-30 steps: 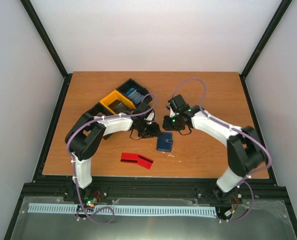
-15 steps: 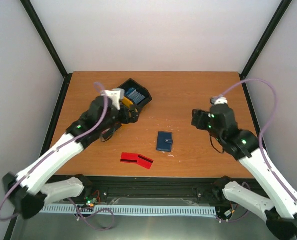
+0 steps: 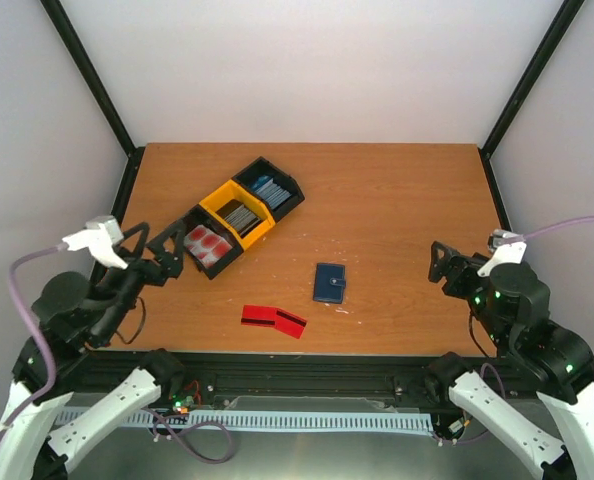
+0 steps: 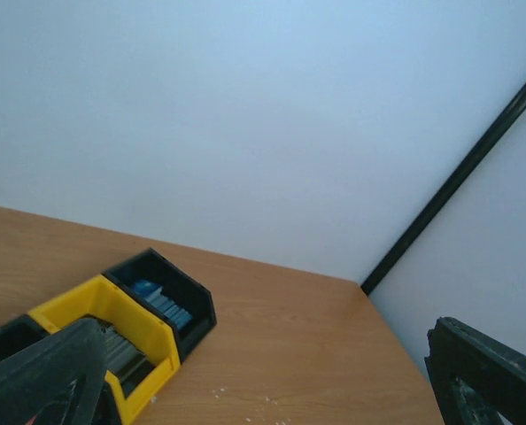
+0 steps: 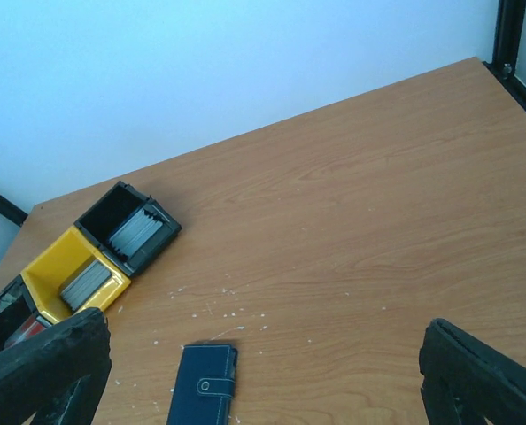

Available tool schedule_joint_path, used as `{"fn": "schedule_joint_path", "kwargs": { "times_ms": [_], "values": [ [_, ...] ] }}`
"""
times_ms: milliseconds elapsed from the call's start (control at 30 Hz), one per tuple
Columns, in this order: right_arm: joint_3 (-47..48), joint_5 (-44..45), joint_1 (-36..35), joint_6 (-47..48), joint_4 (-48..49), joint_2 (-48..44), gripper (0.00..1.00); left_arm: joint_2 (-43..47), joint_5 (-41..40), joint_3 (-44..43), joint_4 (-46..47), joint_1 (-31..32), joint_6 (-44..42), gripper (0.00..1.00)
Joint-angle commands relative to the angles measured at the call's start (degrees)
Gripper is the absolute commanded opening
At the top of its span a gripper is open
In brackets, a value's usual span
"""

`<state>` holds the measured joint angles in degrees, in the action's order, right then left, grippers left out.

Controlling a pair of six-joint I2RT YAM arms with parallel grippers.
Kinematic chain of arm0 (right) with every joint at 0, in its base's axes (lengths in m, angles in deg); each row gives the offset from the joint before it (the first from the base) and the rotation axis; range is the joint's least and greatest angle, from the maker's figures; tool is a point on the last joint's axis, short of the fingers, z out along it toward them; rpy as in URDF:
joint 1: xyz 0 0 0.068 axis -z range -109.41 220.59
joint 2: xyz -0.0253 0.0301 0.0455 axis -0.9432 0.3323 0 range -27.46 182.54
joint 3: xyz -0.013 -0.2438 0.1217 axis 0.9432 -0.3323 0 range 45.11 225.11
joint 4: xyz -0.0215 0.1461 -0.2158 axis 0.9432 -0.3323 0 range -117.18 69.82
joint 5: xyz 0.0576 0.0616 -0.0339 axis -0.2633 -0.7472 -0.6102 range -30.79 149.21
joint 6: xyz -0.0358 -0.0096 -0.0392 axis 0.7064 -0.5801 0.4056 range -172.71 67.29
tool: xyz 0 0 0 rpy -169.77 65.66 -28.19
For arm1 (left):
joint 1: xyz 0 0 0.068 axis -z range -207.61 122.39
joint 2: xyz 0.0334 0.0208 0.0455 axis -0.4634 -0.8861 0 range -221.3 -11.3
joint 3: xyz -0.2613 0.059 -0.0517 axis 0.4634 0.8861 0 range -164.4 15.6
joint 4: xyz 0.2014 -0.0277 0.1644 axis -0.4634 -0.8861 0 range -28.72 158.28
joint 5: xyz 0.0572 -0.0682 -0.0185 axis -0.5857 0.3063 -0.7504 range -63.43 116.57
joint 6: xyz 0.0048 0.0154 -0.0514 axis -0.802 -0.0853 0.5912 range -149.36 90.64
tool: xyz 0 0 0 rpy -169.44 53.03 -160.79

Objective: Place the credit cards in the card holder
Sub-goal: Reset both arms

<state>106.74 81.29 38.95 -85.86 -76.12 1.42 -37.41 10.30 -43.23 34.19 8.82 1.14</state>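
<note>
Lying flat at six o'clock, thin slick red plastic credit cards (image 3: pixel 274 320) probably need edge-pinching; left claw (image 3: pixel 155 255) and right claw (image 3: pixel 449 268) gape.

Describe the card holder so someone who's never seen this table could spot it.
On the wooden table, find the row of three bins on the left half. Right of them, nearer the front edge, the card holder lies closed and flat. It alone is dark navy with a snap tab; the credit cards nearby are red.
</note>
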Motion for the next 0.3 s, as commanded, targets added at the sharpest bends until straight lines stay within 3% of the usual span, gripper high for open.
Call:
{"fn": "schedule_joint_path", "kwargs": {
  "times_ms": [0,267],
  "values": [
    [1.6,1.8,0.0,-1.8,-3.9,-2.2,0.94,1.9,-5.1,-4.9,-8.2,-0.4,-3.0,1.0],
    [1.5,1.2,0.0,-3.2,-4.5,-2.8,0.94,1.8,-5.7,-7.0,-10.6,-0.4,-3.4,1.0]
  ]
}}
